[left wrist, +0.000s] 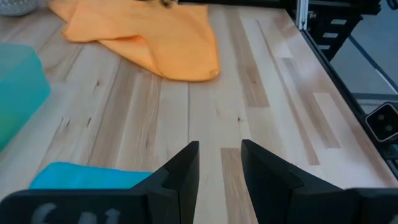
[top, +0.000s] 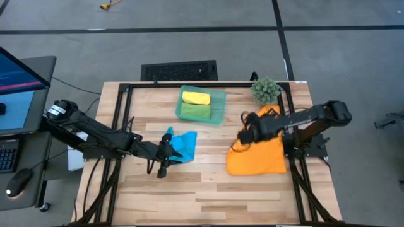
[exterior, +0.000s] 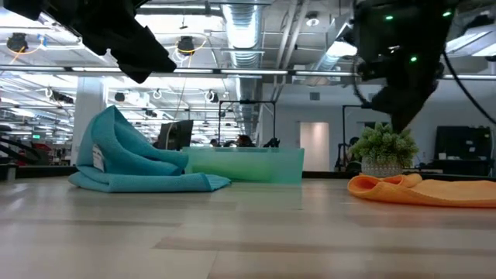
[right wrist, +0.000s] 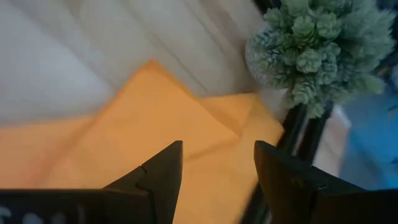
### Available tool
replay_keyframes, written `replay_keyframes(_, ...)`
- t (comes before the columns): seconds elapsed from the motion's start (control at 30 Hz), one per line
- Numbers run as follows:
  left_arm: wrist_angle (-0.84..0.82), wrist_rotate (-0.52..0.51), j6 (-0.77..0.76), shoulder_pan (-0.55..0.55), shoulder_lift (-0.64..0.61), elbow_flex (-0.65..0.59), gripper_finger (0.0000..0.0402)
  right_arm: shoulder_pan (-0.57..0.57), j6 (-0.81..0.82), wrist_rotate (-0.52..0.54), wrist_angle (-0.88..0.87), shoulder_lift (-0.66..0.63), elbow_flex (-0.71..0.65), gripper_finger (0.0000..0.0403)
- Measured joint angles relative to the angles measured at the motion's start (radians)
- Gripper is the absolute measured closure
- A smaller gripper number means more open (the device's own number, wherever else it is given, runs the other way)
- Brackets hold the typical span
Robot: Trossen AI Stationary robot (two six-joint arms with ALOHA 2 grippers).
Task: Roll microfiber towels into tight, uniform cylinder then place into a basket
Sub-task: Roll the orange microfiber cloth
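Observation:
The sky blue towel (top: 184, 145) lies crumpled left of the table's middle, one part standing up in a peak (exterior: 116, 147). My left gripper (top: 165, 153) is open and empty, raised over the towel's near part; the towel shows beside the fingers in the left wrist view (left wrist: 87, 177). The orange towel (top: 255, 156) lies loosely folded on the right. My right gripper (right wrist: 217, 168) hovers open over its far left part (top: 246, 131), touching nothing. The yellow towel (top: 196, 98) and the green towel (top: 196, 111) lie rolled in the teal basket (top: 218, 106).
A spiky green plant ball (top: 266, 89) stands at the far right corner, close behind the orange towel and my right arm. A black frame (top: 120, 107) runs along the table's edges. Bare wood (top: 208, 189) spans the near half of the table.

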Motion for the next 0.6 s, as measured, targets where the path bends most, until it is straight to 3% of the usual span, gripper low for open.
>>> replay_keyframes(0.27,-0.014,0.000,0.000,0.000,0.000,0.000,0.0291,-0.278,-0.195,-0.192,0.311,-0.053,-0.026,0.0182)
replay_keyframes(0.6,-0.029,0.000,-0.001,0.000,0.000,0.000,0.0291,-0.327,-0.239,-0.257,0.366,0.139,-0.026,0.0184)
